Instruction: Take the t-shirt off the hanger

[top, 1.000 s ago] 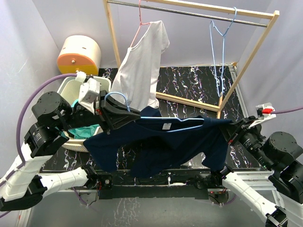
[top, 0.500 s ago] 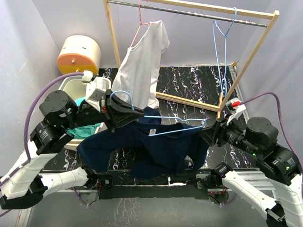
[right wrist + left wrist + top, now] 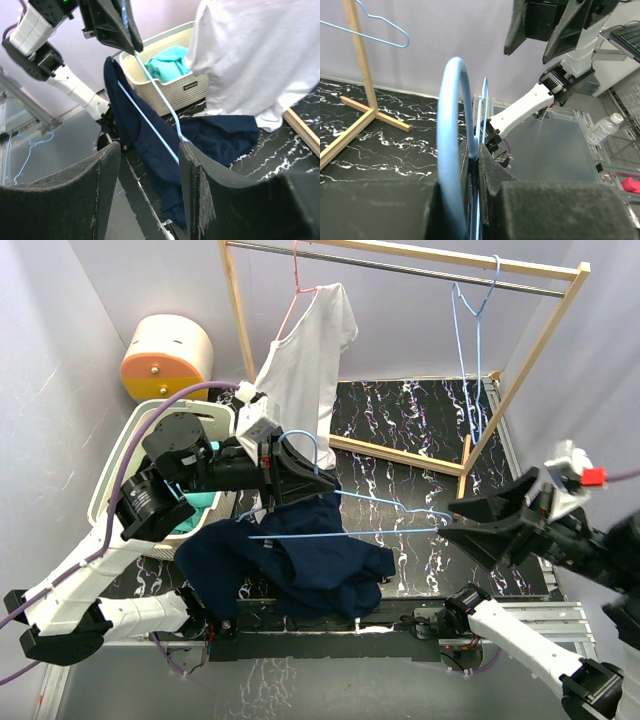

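The navy t-shirt [image 3: 300, 562] lies slumped on the marble table; its left part still drapes over the left end of the light blue hanger [image 3: 345, 534]. My left gripper [image 3: 312, 478] is shut on the hanger's neck below the hook, seen close in the left wrist view [image 3: 476, 159] with the hook [image 3: 451, 120] in front. My right gripper [image 3: 462, 520] is open and empty just right of the hanger's bare right end. In the right wrist view, the jaws [image 3: 150, 152] stand wide, the hanger wire [image 3: 148, 120] and navy shirt [image 3: 220, 136] beyond them.
A wooden rack [image 3: 240, 320] holds a white shirt [image 3: 300, 380] on a pink hanger and an empty blue hanger [image 3: 465, 330]. A cream laundry basket [image 3: 125, 455] with teal cloth stands at the left, behind it an orange and cream drum [image 3: 165, 355].
My right gripper has let go and drawn back to the right. The navy shirt has slid off the hanger's right side and dropped into a heap. My left gripper has moved right and down with the hanger.
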`<state>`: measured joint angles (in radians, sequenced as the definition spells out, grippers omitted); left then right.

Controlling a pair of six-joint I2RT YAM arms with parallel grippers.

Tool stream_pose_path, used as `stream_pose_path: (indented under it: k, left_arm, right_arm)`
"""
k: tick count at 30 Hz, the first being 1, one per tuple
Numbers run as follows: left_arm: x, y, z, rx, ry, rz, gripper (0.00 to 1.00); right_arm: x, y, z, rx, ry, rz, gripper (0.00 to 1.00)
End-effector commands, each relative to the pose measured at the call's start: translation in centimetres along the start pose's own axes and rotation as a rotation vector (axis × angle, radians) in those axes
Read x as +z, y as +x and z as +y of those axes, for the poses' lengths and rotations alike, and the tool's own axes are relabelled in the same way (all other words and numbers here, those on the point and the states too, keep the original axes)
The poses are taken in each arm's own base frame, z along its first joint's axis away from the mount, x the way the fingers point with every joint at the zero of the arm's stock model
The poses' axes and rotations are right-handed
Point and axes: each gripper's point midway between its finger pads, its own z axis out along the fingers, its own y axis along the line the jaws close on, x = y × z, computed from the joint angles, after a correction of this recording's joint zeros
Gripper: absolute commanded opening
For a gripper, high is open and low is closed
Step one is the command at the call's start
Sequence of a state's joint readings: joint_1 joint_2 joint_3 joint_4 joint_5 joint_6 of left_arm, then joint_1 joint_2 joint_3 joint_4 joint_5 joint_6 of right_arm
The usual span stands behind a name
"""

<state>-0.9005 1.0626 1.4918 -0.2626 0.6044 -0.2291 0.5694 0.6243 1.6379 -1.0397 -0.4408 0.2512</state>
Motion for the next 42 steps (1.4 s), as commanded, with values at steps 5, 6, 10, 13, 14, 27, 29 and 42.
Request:
stream_pose_path:
  k: [5, 6, 10, 13, 14, 27, 29, 42]
  left_arm:
    - [1.3, -0.7, -1.3, -0.007, 0.125, -0.022, 0.0]
    - [1.4, -0.7, -1.2, -0.006, 0.125, -0.023, 0.0]
    - [1.7, -0.8, -1.0, -0.005, 0.126, -0.027, 0.0]
    - [1.9, -0.7, -1.0, -0.006, 0.134, -0.028, 0.0]
    - [1.9, -0.7, -1.1, -0.007, 0.135, -0.028, 0.0]
    - [-1.2, 0.1, 4.9, 0.029, -0.288, -0.055, 0.62]
    - [-2.4, 0.1, 5.6, 0.039, -0.36, -0.069, 0.63]
    - [-4.2, 7.6, 7.4, -0.037, -0.459, 0.178, 0.68]
  right_arm:
    - [7.5, 1.9, -0.6, -0.011, -0.208, 0.153, 0.53]
    - [7.8, 2.2, -0.6, -0.006, -0.223, 0.164, 0.53]
    - [8.4, 3.2, -0.6, 0.014, -0.256, 0.2, 0.52]
    - [8.4, 4.1, -1.0, 0.024, -0.236, 0.22, 0.33]
    - [8.3, 4.3, -1.2, 0.024, -0.222, 0.224, 0.18]
    - [3.1, 0.5, -5.0, 0.022, 0.201, 0.058, 0.08]
    - [2.9, -0.6, -6.2, 0.036, 0.282, 0.02, 0.08]
    - [7.9, -9.3, -15.9, 0.036, 0.683, -0.334, 0.08]
